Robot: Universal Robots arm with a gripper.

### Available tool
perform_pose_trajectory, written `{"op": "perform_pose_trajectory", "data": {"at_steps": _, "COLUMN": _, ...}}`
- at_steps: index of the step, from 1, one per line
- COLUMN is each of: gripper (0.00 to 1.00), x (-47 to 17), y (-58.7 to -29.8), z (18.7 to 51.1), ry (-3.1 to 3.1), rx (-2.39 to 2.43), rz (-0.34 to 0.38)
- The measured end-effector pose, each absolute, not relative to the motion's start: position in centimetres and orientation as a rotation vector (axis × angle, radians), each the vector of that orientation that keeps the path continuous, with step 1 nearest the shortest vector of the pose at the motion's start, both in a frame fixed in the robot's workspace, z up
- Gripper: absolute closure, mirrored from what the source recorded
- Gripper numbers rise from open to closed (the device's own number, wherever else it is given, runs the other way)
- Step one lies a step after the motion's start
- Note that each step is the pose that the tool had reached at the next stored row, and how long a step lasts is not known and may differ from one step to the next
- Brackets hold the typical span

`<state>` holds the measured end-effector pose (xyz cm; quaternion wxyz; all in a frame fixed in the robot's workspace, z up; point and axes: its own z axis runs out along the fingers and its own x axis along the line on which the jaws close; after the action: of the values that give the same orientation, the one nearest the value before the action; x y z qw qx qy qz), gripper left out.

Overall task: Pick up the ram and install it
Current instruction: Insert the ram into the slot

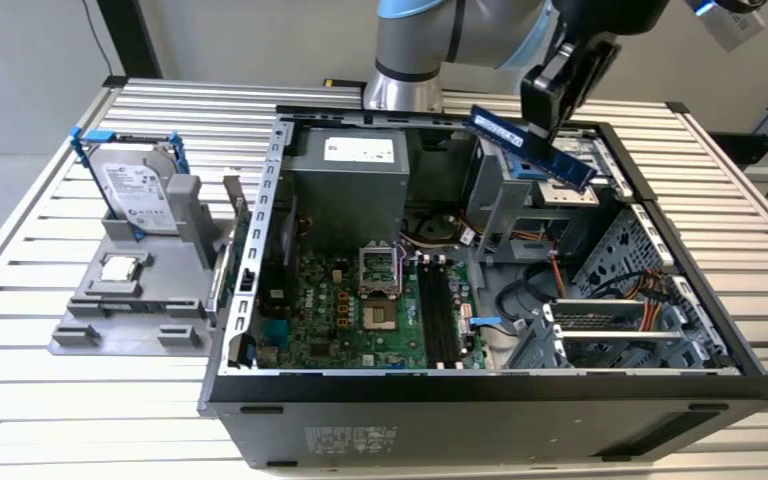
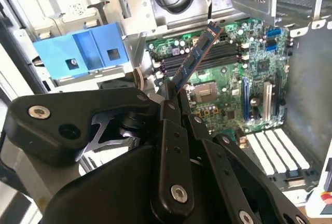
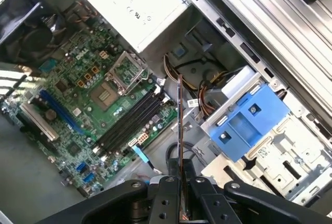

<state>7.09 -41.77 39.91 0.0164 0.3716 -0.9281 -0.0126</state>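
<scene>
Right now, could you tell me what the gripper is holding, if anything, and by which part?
The gripper grips the long, thin, dark ram stick by one long edge; both ends jut free.

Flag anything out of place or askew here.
Nothing looks damaged or spilled. Only the ram stands out: clamped in the gripper, it hangs tilted above the open computer case, not seated in the memory slots on the motherboard.

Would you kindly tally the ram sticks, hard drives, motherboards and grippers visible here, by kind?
Ram: 1
Hard drive: 1
Motherboard: 1
Gripper: 1, shut on the ram
Total: 4
</scene>
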Motion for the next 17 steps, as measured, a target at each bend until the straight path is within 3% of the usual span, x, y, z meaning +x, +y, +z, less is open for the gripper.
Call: {"op": "perform_pose_trajectory", "data": {"at_steps": 17, "gripper": 1.00, "x": 7.08, "y": -41.77, "z": 39.90, "ry": -3.016, "rx": 0.766, "rz": -0.046}}
